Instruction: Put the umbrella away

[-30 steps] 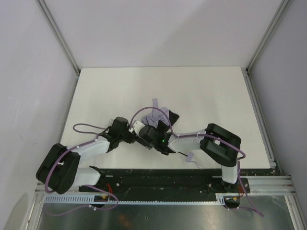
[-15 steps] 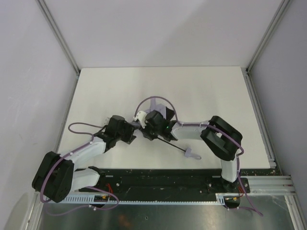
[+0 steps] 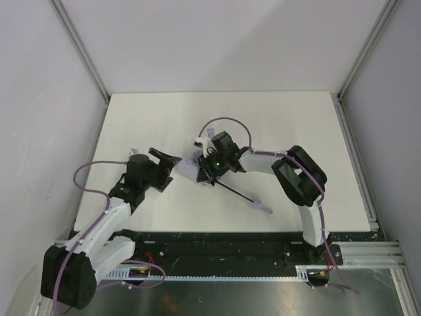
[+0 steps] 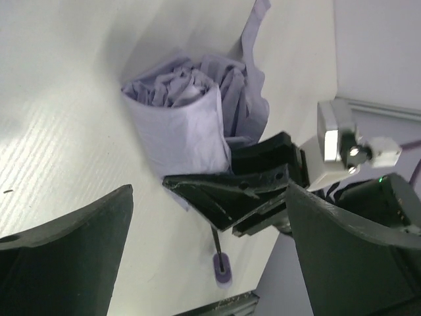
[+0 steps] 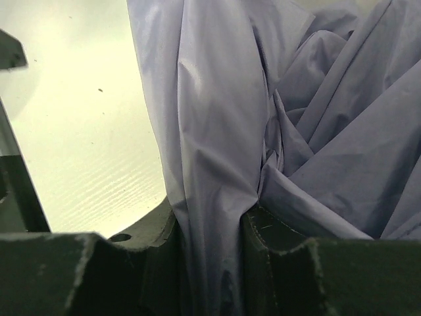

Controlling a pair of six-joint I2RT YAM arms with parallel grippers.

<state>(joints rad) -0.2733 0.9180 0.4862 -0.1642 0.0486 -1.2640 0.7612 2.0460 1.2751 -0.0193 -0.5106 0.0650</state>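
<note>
Pinching a fold of the umbrella (image 5: 217, 131) between its fingers, the right gripper (image 3: 209, 164) is clamped on the lavender canopy (image 4: 191, 118), which lies bunched near the middle of the table (image 3: 296, 118). The thin black shaft (image 3: 233, 193) runs from the bundle toward the table's near edge and ends in the small handle (image 3: 261, 205), so it looks not yet collapsed. The left gripper (image 3: 167, 169) hovers over the table's left half, jaws wide apart, holding nothing. The step in hand seems to be gathering the fabric into a tight roll. Next, the left gripper likely needs to close on the loose folds or the strip (image 4: 253, 39), with the right one steadying the bundle.
</note>
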